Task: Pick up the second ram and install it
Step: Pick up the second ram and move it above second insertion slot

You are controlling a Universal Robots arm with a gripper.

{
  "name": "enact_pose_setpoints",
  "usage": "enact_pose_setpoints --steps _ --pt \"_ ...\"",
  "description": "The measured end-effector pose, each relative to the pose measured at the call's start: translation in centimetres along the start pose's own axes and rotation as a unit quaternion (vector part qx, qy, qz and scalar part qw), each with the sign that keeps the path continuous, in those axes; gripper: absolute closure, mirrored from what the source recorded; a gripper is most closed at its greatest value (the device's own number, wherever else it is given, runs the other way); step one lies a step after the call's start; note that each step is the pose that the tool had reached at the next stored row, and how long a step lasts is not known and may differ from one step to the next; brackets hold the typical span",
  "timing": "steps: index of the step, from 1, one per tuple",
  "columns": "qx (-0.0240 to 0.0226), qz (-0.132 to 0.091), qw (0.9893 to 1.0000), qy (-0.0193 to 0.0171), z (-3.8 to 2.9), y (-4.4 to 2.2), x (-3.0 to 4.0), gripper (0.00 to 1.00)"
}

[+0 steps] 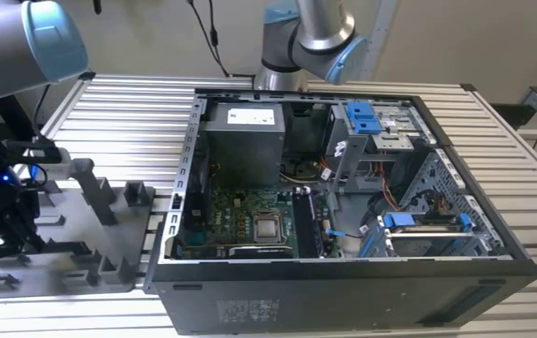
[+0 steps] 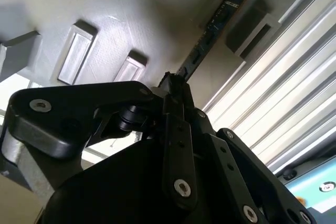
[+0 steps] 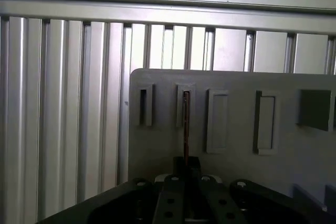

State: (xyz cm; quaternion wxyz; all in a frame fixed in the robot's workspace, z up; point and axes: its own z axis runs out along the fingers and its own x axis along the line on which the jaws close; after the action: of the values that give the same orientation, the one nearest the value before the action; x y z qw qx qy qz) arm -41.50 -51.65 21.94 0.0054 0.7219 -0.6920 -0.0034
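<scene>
The second ram [image 2: 210, 30] is a long thin dark board with black chips. It stands on edge in a narrow slot of the grey holder plate [image 2: 157, 19]. In the first wrist view the second ram [image 3: 186, 124] shows edge-on, its far end in a slot of the holder plate [image 3: 236, 87]. My gripper [image 2: 173, 83] has its black fingers drawn together on the near end of the stick, as the first wrist view also shows at the gripper [image 3: 186, 165]. In the exterior view my arm's wrist [image 1: 5, 204] hangs over the grey holder plate [image 1: 108, 239] at that view's left.
An open computer case [image 1: 344, 282] lies on the slatted aluminium table [image 1: 127, 105], with the green motherboard [image 1: 240, 211], its long black slots [image 1: 308, 225] and blue-latched drive cages [image 1: 419, 225] inside. Grey posts [image 1: 94, 190] rise from the holder plate. A second arm's base [image 1: 297, 42] stands behind the case.
</scene>
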Motion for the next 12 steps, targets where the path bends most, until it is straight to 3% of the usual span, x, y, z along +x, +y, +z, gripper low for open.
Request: enact_pose_setpoints --steps 12 --pt "-0.0001 0.000 1.0000 0.0001 -0.89 0.02 0.00 0.86"
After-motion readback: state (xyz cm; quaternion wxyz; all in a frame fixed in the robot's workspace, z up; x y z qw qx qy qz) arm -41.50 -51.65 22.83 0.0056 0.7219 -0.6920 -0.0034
